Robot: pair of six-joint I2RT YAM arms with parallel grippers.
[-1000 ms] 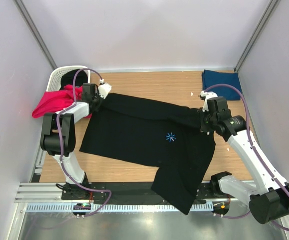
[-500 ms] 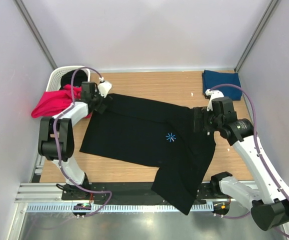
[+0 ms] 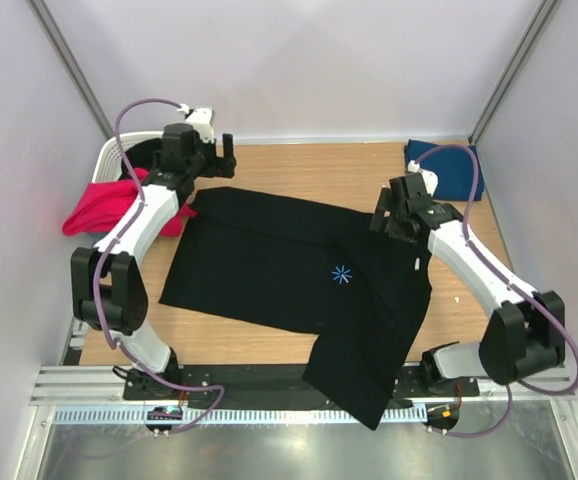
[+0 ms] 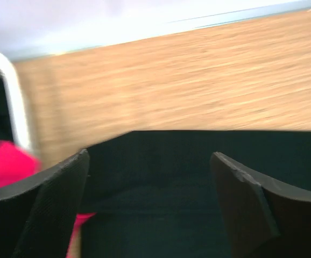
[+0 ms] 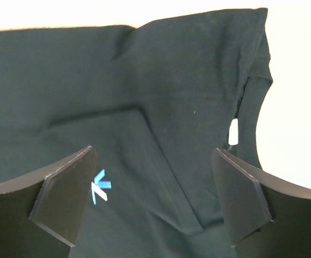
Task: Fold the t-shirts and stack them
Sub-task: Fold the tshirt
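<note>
A large black t-shirt point(image 3: 279, 265) lies spread flat across the wooden table point(image 3: 309, 170), blue chest mark point(image 3: 342, 274) facing up; one sleeve hangs over the near edge. My left gripper point(image 3: 212, 163) hovers open above the shirt's back-left corner point(image 4: 198, 177), nothing between its fingers. Over the right shoulder near the collar, my right gripper point(image 3: 385, 222) is open and empty; beneath it are black cloth point(image 5: 171, 80), the blue mark point(image 5: 100, 186) and a white neck label point(image 5: 233, 131). A navy t-shirt point(image 3: 447, 165) lies folded at the back right. A magenta t-shirt point(image 3: 109, 205) sits crumpled at the left.
A white lattice basket point(image 3: 119, 155) stands at the back left corner with dark cloth inside; its rim point(image 4: 15, 102) shows beside the magenta cloth point(image 4: 5, 166). Pale walls close in the table on three sides. A metal rail point(image 3: 269, 415) runs along the near edge.
Both grippers went from shut on the black shirt's corners to open, letting go. The left one rose and moved toward the back; the right one drew back and left.
</note>
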